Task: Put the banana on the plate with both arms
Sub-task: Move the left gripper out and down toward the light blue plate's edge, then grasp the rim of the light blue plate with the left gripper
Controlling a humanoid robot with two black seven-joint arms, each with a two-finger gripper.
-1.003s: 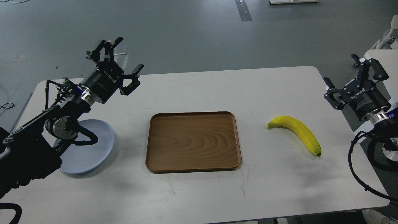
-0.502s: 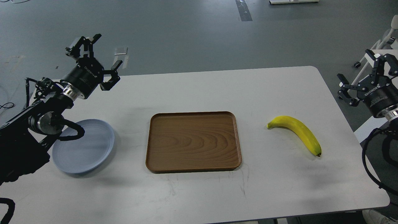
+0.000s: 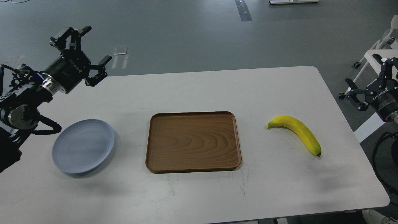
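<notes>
The banana is lying on the table on the right side, and nothing is touching it. The plate is sitting far away on the left side, with the tray between them. I think the step now is getting hold of the plate. To do it well, the left gripper should be coming down over the rim of the plate, with its fingers going on both sides of it and not poking the middle. The squeeze should be firm, because a plate tips. The right gripper is hanging off the table's right edge, near the banana but apart from it, with its fingers spread and holding nothing. The left gripper is hanging high above the back left corner, pointing up and away, with its fingers spread and holding nothing too. It is well apart from the plate.
</notes>
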